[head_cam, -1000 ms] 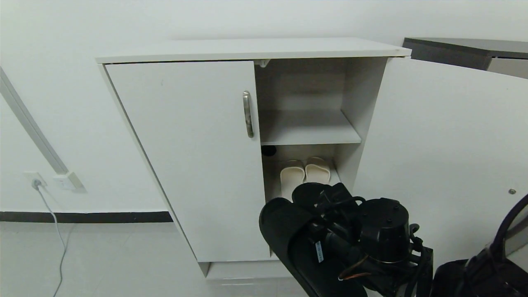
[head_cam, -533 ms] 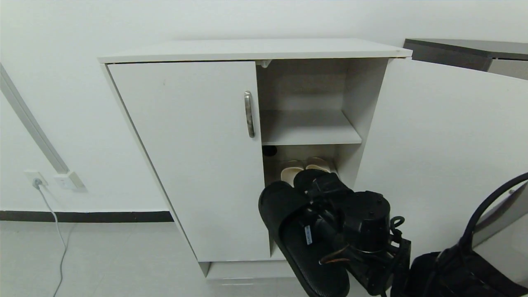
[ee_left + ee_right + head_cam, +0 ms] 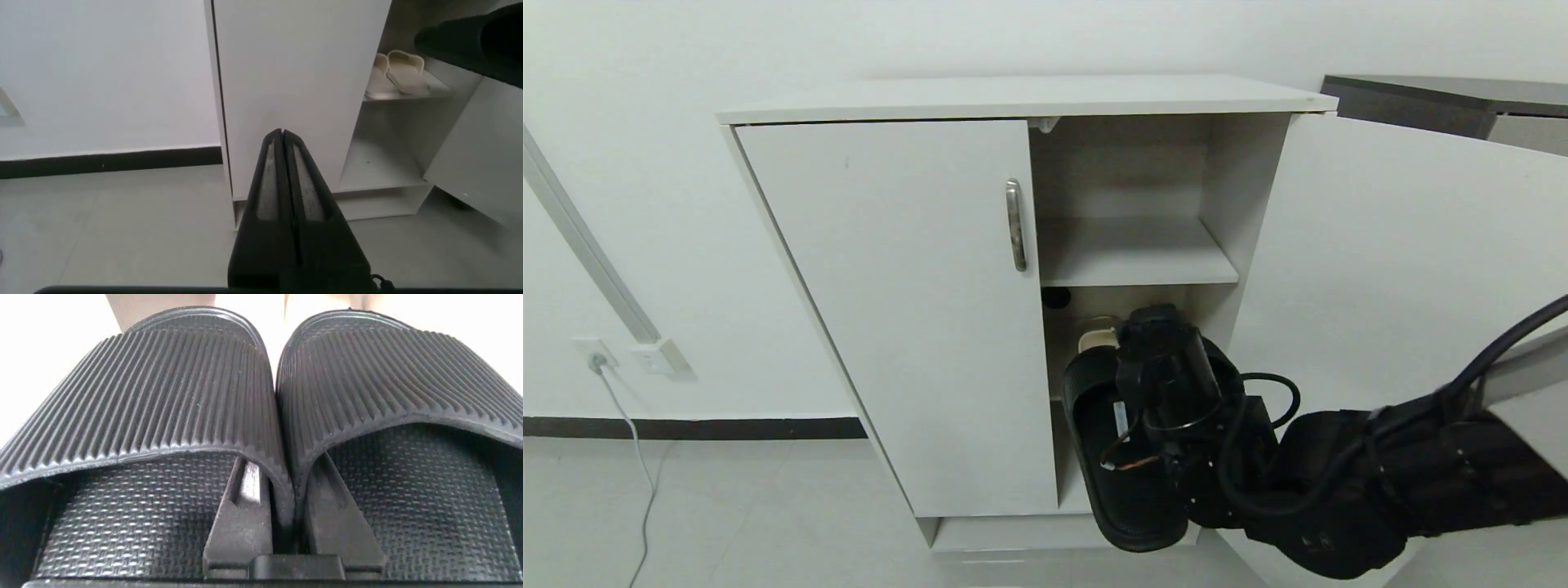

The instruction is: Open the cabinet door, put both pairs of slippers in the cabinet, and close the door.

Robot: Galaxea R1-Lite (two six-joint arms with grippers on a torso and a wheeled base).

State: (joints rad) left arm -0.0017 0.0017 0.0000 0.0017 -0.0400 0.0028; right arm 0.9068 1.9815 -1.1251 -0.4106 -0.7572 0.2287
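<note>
Head view: the cabinet door (image 3: 1388,269) stands open, the cream slippers (image 3: 1096,336) lie on the lower shelf (image 3: 1068,490), and the black slippers (image 3: 1123,482) hang at its mouth. Left wrist view: the left gripper (image 3: 282,192) has its jaws pressed together, empty. Right wrist view: the right gripper (image 3: 282,510) has its jaws clenched on both black slippers; setting them down and closing the door look to remain.

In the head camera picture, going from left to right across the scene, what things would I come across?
wall socket → closed cabinet door → door handle → black slippers → open cabinet door
</note>
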